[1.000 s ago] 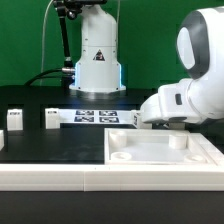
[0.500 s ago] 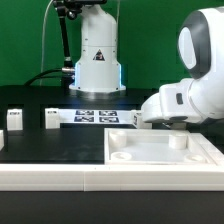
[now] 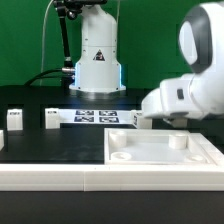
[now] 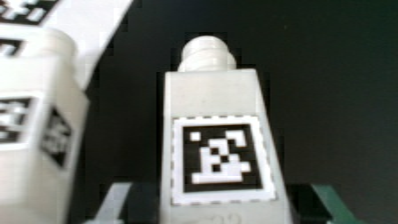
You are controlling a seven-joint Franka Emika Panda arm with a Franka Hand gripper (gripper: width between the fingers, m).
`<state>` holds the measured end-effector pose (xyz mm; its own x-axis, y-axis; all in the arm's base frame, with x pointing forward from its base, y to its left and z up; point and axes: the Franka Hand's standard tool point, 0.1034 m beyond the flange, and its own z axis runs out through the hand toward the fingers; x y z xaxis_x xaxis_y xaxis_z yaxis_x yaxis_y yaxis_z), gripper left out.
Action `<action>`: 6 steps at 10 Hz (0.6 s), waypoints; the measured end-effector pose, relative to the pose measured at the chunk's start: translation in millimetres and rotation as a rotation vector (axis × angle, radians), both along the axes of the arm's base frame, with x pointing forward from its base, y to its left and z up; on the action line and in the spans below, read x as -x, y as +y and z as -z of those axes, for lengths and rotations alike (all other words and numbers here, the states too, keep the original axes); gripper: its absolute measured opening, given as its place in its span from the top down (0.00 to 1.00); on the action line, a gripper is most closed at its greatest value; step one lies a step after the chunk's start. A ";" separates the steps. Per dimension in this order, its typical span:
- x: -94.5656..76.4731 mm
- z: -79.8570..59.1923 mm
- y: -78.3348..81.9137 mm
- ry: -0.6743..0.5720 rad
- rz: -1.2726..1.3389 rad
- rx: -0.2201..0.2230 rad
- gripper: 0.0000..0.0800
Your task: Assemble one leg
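In the wrist view a leg (image 4: 217,120) lies lengthwise between my gripper (image 4: 226,208) fingers, its black-and-white tag facing the camera and its screw tip pointing away. The jaws have closed on the leg. A second tagged leg (image 4: 39,110) lies close beside it. In the exterior view my arm (image 3: 180,95) hangs at the right behind the white panel (image 3: 165,150), and its fingers are hidden. Two more legs (image 3: 14,120) (image 3: 50,120) lie at the left.
The wide white panel with round sockets lies at the right of the exterior view. The marker board (image 3: 95,117) lies at the back centre, before a white robot base (image 3: 97,60).
My arm has risen a little in the exterior view over the last half second. The panel and the two legs at the left have not moved.
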<state>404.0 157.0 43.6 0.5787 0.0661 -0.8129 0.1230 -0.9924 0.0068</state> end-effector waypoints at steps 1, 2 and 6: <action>-6.2 -14.5 -1.5 -0.021 0.005 -0.001 0.64; -13.6 -29.1 -2.6 -0.045 0.011 -0.002 0.64; -28.2 -25.1 1.9 -0.208 0.021 -0.030 0.63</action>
<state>432.1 158.9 68.7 0.7351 0.0747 -0.6738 0.1010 -0.9949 -0.0002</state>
